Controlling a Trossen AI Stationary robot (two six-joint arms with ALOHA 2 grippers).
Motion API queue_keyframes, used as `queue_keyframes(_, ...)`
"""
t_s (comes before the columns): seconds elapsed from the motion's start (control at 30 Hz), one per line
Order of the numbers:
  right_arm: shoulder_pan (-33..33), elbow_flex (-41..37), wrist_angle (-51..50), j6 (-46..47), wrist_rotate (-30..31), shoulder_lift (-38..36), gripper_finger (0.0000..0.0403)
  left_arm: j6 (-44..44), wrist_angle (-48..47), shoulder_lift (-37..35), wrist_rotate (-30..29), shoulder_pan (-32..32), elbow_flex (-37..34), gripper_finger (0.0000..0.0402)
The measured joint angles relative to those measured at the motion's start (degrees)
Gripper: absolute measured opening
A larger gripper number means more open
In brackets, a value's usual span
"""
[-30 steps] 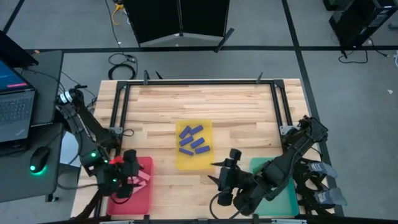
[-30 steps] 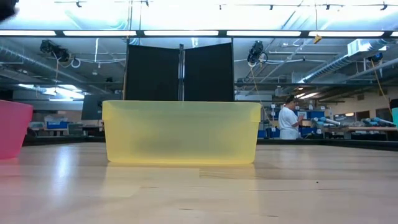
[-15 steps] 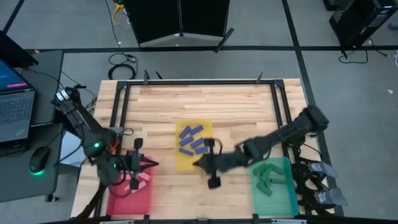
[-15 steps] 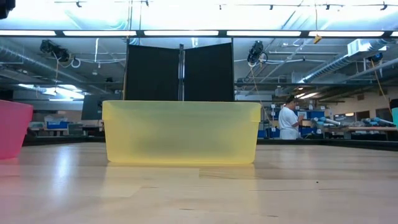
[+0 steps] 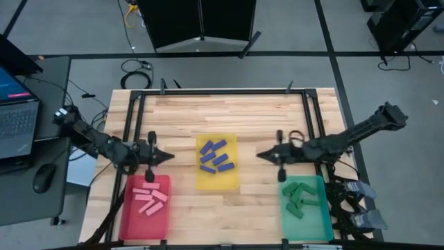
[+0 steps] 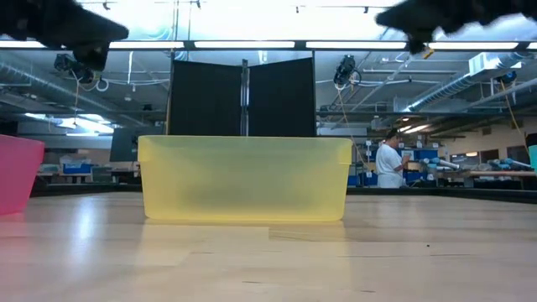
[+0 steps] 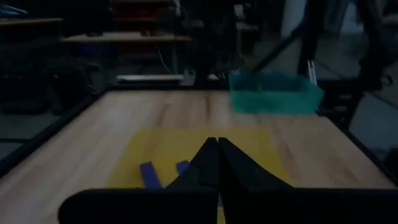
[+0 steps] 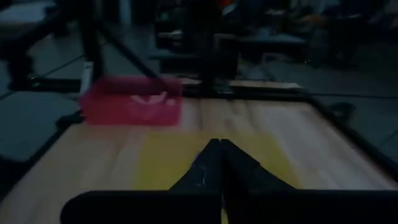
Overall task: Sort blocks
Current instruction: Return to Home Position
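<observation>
Small oblong pink blocks (image 5: pixel 149 198) sit in the red plastic tray (image 5: pixel 142 226), blue blocks (image 5: pixel 214 155) in the yellow tray (image 5: pixel 216 180), green blocks (image 5: pixel 298 196) in the teal tray (image 5: pixel 316 223). The left gripper (image 5: pixel 168 157) and right gripper (image 5: pixel 259 155) flank the yellow tray, fingers pinched together, empty. The wooden table (image 5: pixel 229 114) beyond is wide open.

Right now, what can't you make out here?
Low view: the yellow tray, frosted, hides the blue blocks; the left edge cuts the red tray.
Left wrist view: the shut left gripper covers some blue blocks.
Right wrist view: beyond the shut right gripper, pink blocks too distant to count.
High view: the green blocks overlap; no sure count.
</observation>
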Motion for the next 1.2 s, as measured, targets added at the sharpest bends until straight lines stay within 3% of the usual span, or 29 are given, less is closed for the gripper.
queue_keyframes(0.23, 1.15, -15.88, 4.91, -1.92, 0.96, -17.56, 0.0005, 0.66, -0.42, -14.81, -0.16, 2.89, -9.41, 0.0001)
queue_keyframes(0.43, 1.16, -24.69, 6.94, -1.91, 0.59, -29.76, 0.0005, 0.50, -0.28, -19.93, -0.04, 6.11, -13.72, 0.0000)
queue_keyframes(0.67, 0.21, -24.79, -3.96, -1.76, -2.16, -40.94, 0.0005, 1.13, -0.07, -20.21, 7.53, 13.30, -13.91, 0.0000)
queue_keyframes(0.9, -1.83, -24.77, -13.47, 0.78, -5.82, -50.95, 0.0005, 1.17, 1.12, -20.30, 21.58, 22.26, -14.79, 0.0000)
queue_keyframes(1.03, -2.13, -24.75, -14.55, 0.74, -13.07, -51.69, 0.0008, 1.17, 0.47, -20.18, 26.20, 25.99, -14.78, 0.0000)
queue_keyframes(1.2, -2.13, -24.75, -14.89, 0.86, -15.04, -50.63, 0.0018, 1.28, 0.14, -19.95, 29.06, 27.18, -14.79, 0.0001)
